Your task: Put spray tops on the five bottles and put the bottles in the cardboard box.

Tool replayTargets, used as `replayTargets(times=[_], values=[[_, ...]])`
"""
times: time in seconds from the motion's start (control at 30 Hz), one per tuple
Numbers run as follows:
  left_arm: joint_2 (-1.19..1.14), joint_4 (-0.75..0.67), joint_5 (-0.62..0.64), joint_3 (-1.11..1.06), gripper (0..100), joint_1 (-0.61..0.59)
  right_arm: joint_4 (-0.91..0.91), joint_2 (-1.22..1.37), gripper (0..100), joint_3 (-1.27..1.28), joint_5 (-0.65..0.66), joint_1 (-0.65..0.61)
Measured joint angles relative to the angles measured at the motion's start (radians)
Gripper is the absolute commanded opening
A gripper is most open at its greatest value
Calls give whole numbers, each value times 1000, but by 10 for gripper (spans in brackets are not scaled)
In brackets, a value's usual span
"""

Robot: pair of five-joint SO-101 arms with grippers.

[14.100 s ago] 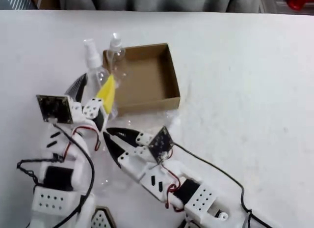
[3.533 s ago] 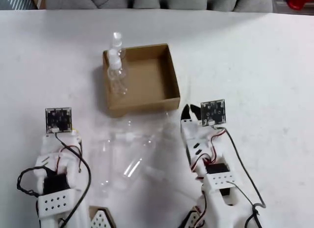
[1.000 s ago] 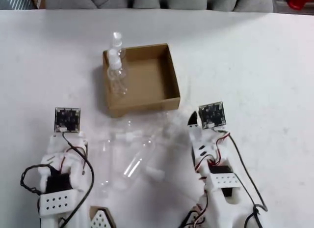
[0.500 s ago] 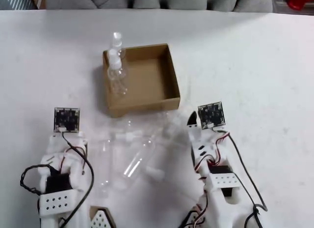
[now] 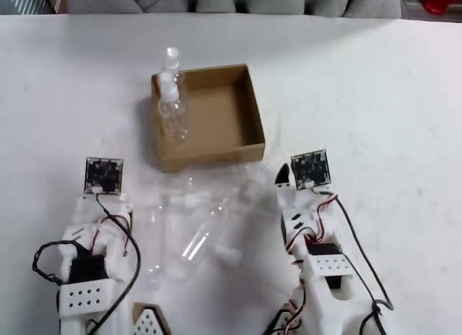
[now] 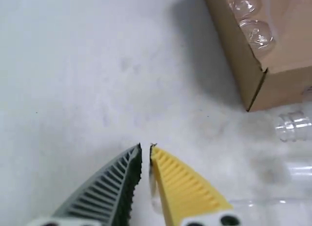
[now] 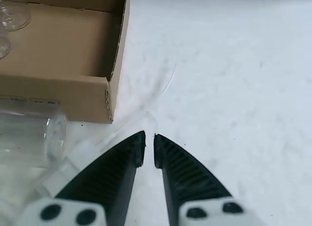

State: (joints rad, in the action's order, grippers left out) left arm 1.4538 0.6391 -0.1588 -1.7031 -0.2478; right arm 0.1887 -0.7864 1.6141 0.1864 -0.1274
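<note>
A: Claw states?

B: The left claw (image 6: 145, 149) is drawn nearly closed, with a slit between the jaws and nothing held. The right claw (image 7: 148, 138) is just as narrow and also empty. Both are poised over bare counter (image 5: 375, 97), toward its near edge.

A: Task items?

B: Two capped bottles (image 5: 170, 107) are stood along the left wall of the cardboard box (image 5: 224, 122), left of the counter's middle. The loose bottles (image 5: 198, 230) are heaped between the arms, just on the near side of the box.

A: Risks?

B: Judged: the clear, round bodies may be rolled away if pinched off-centre. One is laid close against the box, so a jaw may be caught on cardboard and the box shoved.

A: View differences?

B: The white spray tops (image 5: 172, 55) are given by the high view. An uncapped neck (image 6: 292, 126) beside the box corner is given by the left wrist view. A lying bottle (image 7: 31, 138), seemingly touching the box wall, is resolved by the right wrist view.
</note>
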Motion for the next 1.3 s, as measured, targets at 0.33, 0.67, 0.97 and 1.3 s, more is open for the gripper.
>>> replayTargets(times=[0.33, 0.67, 0.97, 1.3], values=[[0, 0, 0, 0, 35, 0, 0, 0, 15, 0, 0, 2], [0, 2, 0, 0, 35, 0, 0, 0, 15, 0, 0, 3], [0, 304, 35, 267, 37, -32, 0, 0, 15, 0, 0, 2], [18, 967, 52, 878, 38, 172, 0, 0, 15, 0, 0, 0]])
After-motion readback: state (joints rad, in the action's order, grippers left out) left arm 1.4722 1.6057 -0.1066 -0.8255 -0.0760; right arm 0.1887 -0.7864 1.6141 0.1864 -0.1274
